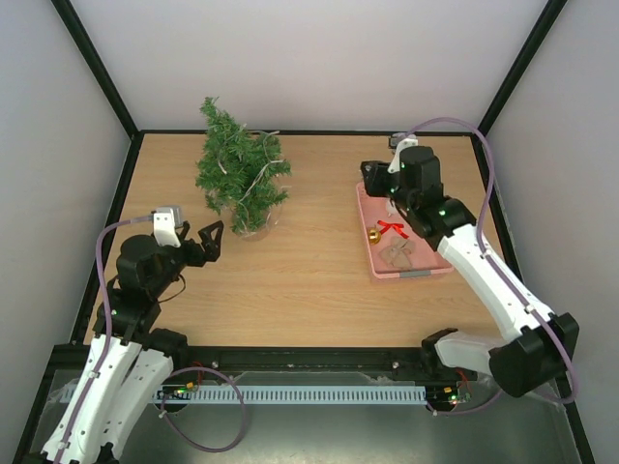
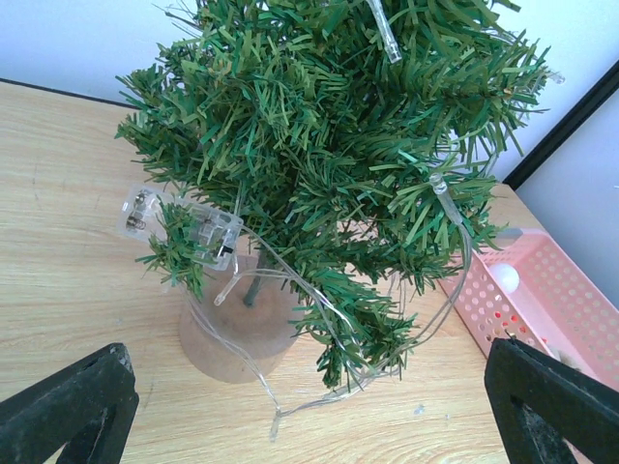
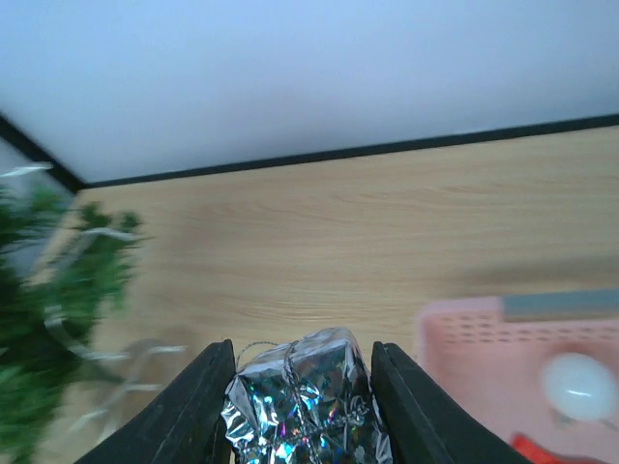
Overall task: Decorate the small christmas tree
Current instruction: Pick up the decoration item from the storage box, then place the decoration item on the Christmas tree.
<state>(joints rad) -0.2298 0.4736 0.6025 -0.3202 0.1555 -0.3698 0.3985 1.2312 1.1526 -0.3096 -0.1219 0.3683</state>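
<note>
The right arm stretches forward from its base, with the right gripper [image 1: 375, 176] over the far end of the pink basket [image 1: 416, 275] and its jaws clamped on a silver foil ornament [image 3: 305, 387]. The left arm sits folded low, its left gripper [image 1: 211, 235] spread wide and pointing at the small christmas tree [image 1: 240, 174]. The tree stands upright on the far left of the table [image 1: 309, 280].
</note>
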